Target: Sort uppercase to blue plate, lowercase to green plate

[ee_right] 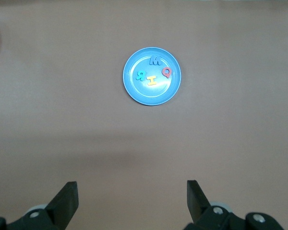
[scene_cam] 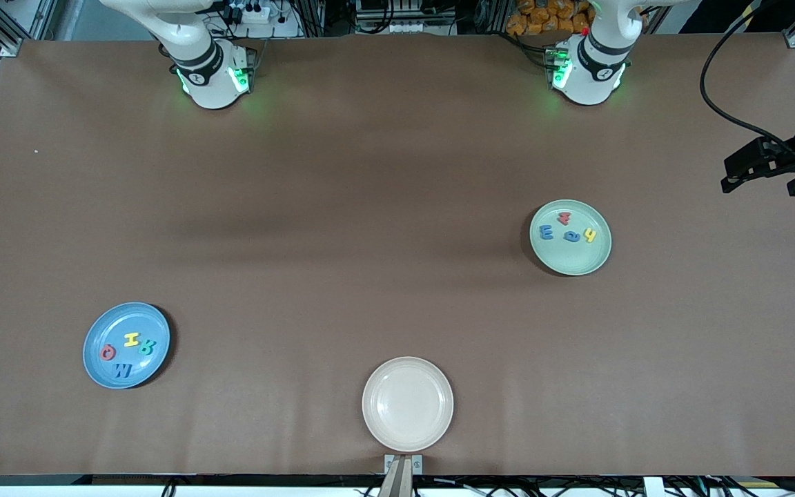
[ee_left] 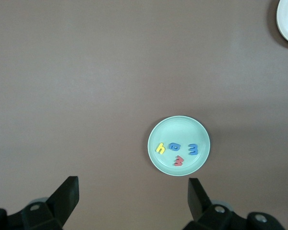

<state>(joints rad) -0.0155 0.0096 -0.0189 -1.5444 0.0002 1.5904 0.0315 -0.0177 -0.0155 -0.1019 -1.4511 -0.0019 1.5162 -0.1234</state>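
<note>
The blue plate (scene_cam: 104,328) lies toward the right arm's end, near the front camera. On it are a red Q (scene_cam: 108,353), yellow I (scene_cam: 132,339), teal R (scene_cam: 147,347) and blue M (scene_cam: 122,371). The green plate (scene_cam: 570,261) toward the left arm's end carries a small red letter (scene_cam: 564,219), a three-pronged blue m (scene_cam: 546,232), a rounded blue e (scene_cam: 570,236) and a yellow h (scene_cam: 589,235). My left gripper (ee_left: 133,184) hangs open high over bare table, looking down on the green plate (ee_left: 179,125). My right gripper (ee_right: 132,184) is open high above the table, with the blue plate (ee_right: 152,94) below.
An empty cream-white plate (scene_cam: 407,404) sits at the middle of the table's edge nearest the front camera. Both arm bases stand along the edge farthest from that camera. My black left gripper (scene_cam: 777,162) overhangs the left arm's end.
</note>
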